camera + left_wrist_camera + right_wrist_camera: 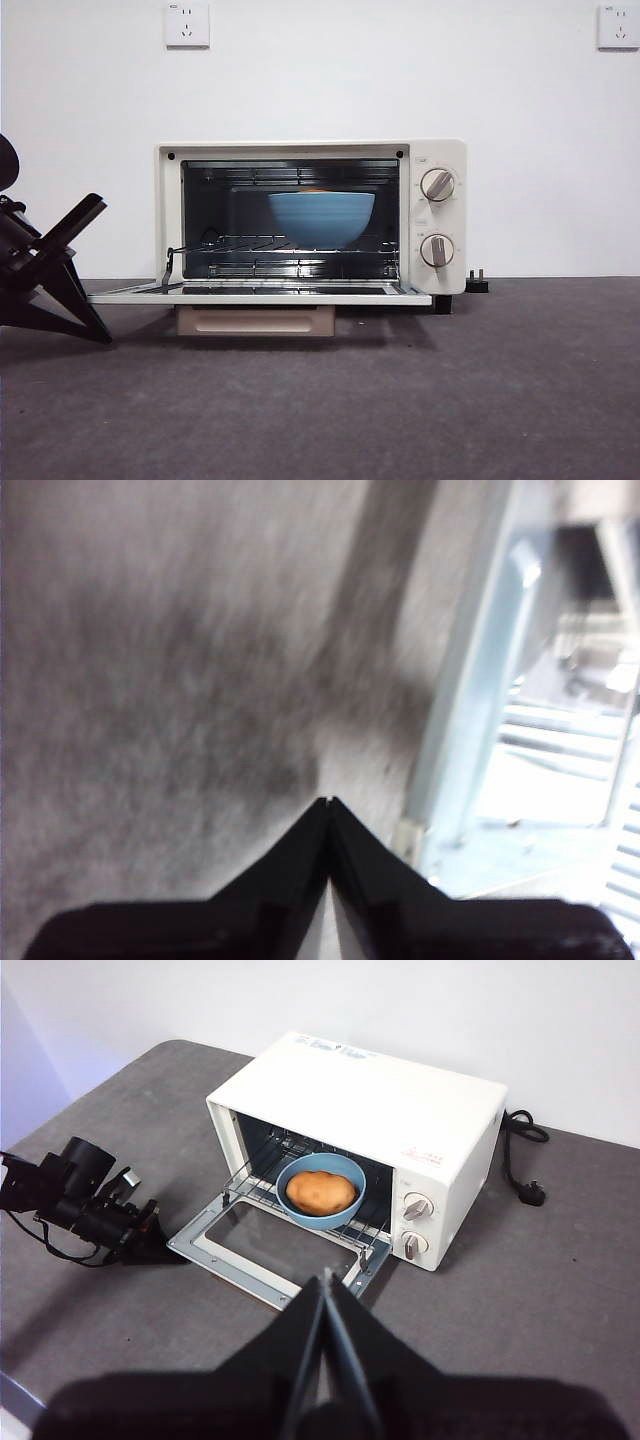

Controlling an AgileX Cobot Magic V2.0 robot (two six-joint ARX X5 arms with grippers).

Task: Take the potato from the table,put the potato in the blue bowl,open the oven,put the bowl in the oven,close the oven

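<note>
- The blue bowl (321, 1191) sat on the wire rack inside the oven (380, 1120), with the potato (320, 1192) lying in it; from the front view only the bowl's blue side (321, 218) showed, with a sliver of orange above the rim.
- The oven door (258, 294) lay folded down flat, its beige handle (256, 320) hanging at the front edge just above the table (400, 400).
- My left gripper (329, 802) had its jaws pressed together and held nothing; it was low over the table, just beside the door's side edge (455, 730).
- My right gripper (327, 1278) was likewise closed and empty, hanging high and well back from the oven.
- Only the closing looked left to me. I judged the door stiff, hinged and fairly light, its glass pane best left alone; I would have pushed up from under the bar handle or the front edge, slowly, so the rack and bowl did not jolt.
</note>
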